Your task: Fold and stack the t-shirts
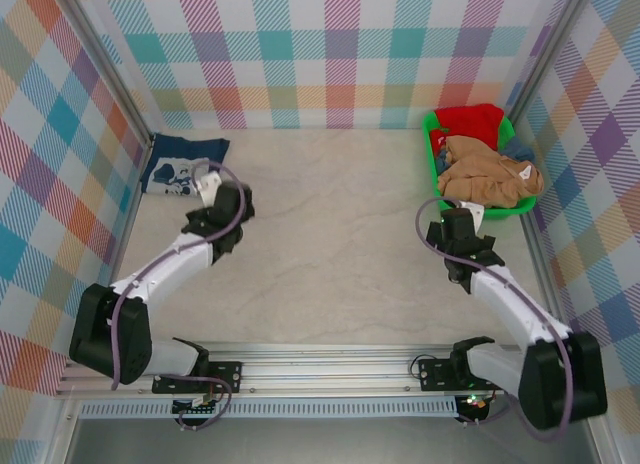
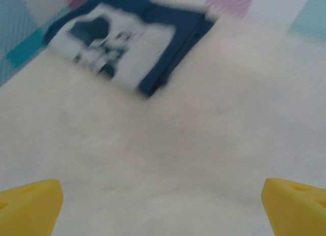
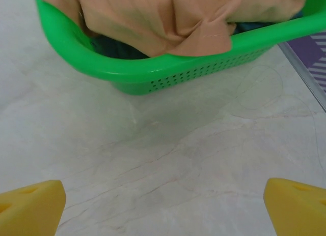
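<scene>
Navy t-shirt (image 1: 183, 171) lies folded at 10 o'clock; tan t-shirt (image 3: 153, 17) tops the green basket (image 3: 153, 68) at 2. Your left claw (image 2: 163, 205) and right claw (image 3: 163, 208) gape empty. A deep grab may drag 2 shirts out.

Pastel plaid walls (image 1: 340, 54) enclosed a pale marbled tabletop (image 1: 330, 234) on three sides; an aluminium rail (image 1: 330, 382) crossed the lower frame; lighting was even.
</scene>
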